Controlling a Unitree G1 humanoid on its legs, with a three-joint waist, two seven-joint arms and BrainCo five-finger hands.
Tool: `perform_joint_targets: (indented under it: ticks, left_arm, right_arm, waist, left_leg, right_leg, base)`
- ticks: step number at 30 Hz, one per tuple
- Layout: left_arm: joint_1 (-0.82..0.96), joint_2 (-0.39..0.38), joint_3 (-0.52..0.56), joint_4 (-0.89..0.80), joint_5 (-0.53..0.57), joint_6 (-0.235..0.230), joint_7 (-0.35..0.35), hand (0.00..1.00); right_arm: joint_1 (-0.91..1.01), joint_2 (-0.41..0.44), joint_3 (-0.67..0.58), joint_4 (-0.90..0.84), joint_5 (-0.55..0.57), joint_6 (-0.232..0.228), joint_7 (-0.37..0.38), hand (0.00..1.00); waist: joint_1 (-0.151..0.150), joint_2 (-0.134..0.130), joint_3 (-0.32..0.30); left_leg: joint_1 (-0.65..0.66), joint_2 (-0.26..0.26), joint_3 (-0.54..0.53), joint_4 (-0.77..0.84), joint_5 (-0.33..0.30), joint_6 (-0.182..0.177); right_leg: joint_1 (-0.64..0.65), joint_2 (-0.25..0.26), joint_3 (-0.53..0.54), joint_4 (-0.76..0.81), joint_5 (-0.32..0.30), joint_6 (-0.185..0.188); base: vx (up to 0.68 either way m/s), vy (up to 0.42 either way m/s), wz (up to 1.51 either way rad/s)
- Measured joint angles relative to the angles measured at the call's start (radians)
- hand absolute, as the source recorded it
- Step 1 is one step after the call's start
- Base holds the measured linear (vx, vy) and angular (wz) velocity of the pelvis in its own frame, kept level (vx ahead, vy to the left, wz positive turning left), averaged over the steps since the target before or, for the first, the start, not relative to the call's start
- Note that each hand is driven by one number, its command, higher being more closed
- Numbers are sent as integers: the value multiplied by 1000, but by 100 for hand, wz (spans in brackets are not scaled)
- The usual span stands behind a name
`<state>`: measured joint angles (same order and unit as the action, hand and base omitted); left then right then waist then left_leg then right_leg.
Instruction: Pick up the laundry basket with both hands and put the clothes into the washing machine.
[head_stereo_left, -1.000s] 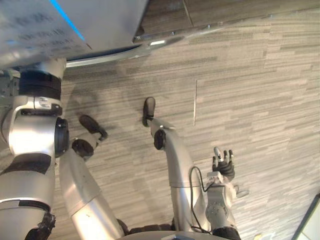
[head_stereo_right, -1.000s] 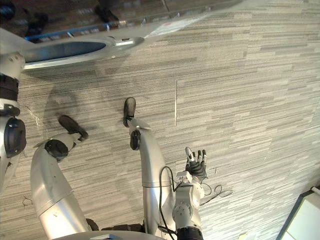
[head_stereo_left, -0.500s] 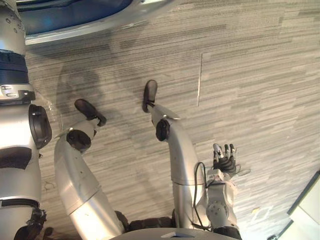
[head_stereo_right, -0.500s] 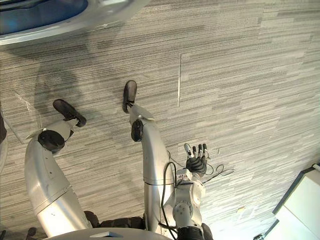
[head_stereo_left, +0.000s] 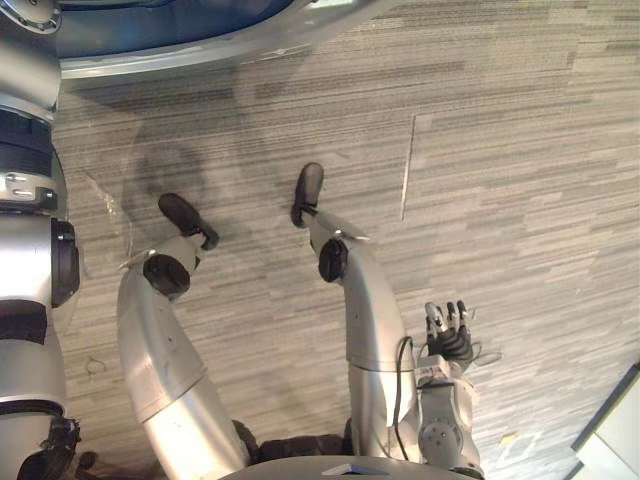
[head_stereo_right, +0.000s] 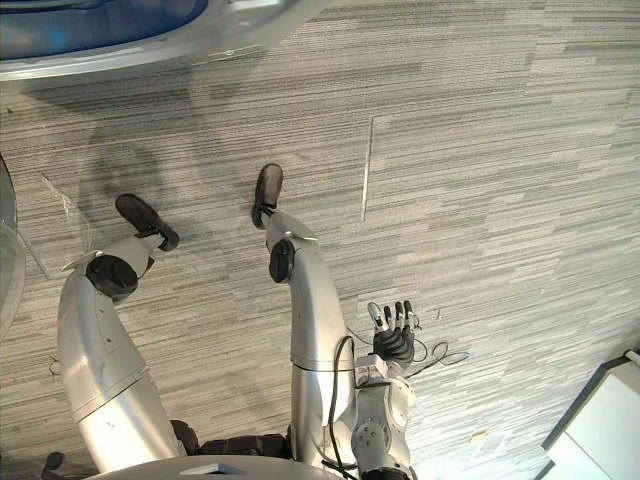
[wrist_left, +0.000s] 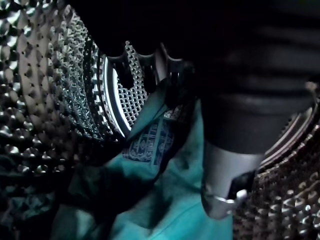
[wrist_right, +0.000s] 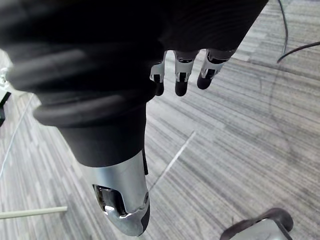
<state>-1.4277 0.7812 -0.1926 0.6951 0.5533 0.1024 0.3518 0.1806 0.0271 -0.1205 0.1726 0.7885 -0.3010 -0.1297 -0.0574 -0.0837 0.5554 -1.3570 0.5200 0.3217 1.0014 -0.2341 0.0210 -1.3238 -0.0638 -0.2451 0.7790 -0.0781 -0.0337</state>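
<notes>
In the left wrist view my left hand (wrist_left: 220, 195) is inside the washing machine's perforated steel drum (wrist_left: 45, 90). Its fingers reach out straight as dark shapes against the drum wall, and the thumb stands apart. A teal garment (wrist_left: 165, 205) with a blue patterned patch lies loose in the drum just under the hand, with nothing curled round it. In the eye views the machine's silver door ring (head_stereo_left: 200, 50) crosses the top. My right hand (head_stereo_left: 447, 338) hangs low beside my right leg over the floor, its fingers straight and empty.
Grey striped carpet floor (head_stereo_right: 500, 180) spreads to the right of the machine. A white, dark-edged object (head_stereo_right: 600, 420) sits at the lower right corner.
The whole eye view has shifted, so the camera moved: the machine's front panel has slid off the top. The right hand stays open at my side.
</notes>
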Motion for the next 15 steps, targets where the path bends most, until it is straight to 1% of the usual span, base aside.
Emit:
perform_joint_targets:
  ticks: [2, 3, 5, 7, 9, 11, 12, 14, 15]
  left_arm:
    - [18, -9, 38, 0, -25, -6, -25, 0]
    - [31, -12, 50, 1, -105, -6, -41, 0]
    - [80, -24, 90, -19, -151, -6, -38, 0]
    - [143, -42, 131, -62, -186, -19, -31, 0]
    - [215, -66, 181, -118, -251, -39, -28, 0]
    - [323, -85, 228, -222, -440, -84, -26, 0]
    - [355, -93, 238, -256, -475, -91, -23, 0]
    - [492, -110, 245, -382, -556, -123, 2, 0]
    - [605, -152, 261, -463, -596, -145, 15, 0]
  right_arm:
    - [-2, 0, 0, 1, 8, 0, 6, 0]
    - [-2, 0, 0, 1, 11, 1, 14, 0]
    - [-3, 1, 0, 1, 10, 3, 14, 0]
    - [-3, 1, 0, 0, 10, 2, 15, 0]
    - [-4, 2, 0, 0, 10, 3, 14, 0]
    - [-4, 2, 0, 0, 8, 4, 12, 0]
    - [-4, 2, -1, -1, 7, 5, 11, 0]
    - [-4, 2, -3, -3, -2, 5, 10, 0]
    - [-4, 0, -9, -4, -10, 6, 8, 0]
  waist:
    - [-1, 0, 0]
    - [0, 0, 0]
    - [-2, 1, -1]
    - [-2, 5, -2]
    - [-1, 7, -2]
    - [-2, 9, -2]
    - [-1, 9, -2]
    - [1, 20, -3]
    - [6, 34, -3]
  left_leg:
    - [7, -5, -1, -8, 7, 1]
    - [17, -6, -2, -14, 10, 0]
    - [47, -16, -1, -35, 21, -2]
    - [71, -25, 3, -60, 32, -7]
    - [96, -37, 6, -86, 42, -19]
    - [134, -54, 12, -125, 68, -18]
    - [146, -58, 13, -133, 74, -18]
    - [188, -69, 14, -158, 85, -23]
    - [223, -81, 15, -180, 94, -27]
  right_leg:
    - [8, -3, -3, -4, 2, -3]
    - [20, -3, -6, -9, 4, -6]
    - [48, -6, -9, -21, 5, -7]
    - [72, -8, -13, -39, 5, -8]
    - [91, -13, -14, -53, 3, -4]
    - [119, -19, -17, -65, 1, -7]
    - [128, -20, -17, -65, 2, -9]
    - [165, -24, -21, -68, 1, -19]
    - [195, -31, -24, -71, -6, -20]
  base:
    - [-15, -4, 13]
    - [-12, -4, 10]
    - [-18, -9, 18]
    - [-18, -15, 19]
    - [-15, -25, 20]
    - [-8, -38, 23]
    - [9, -44, 20]
    - [27, -46, 24]
    - [34, -45, 35]
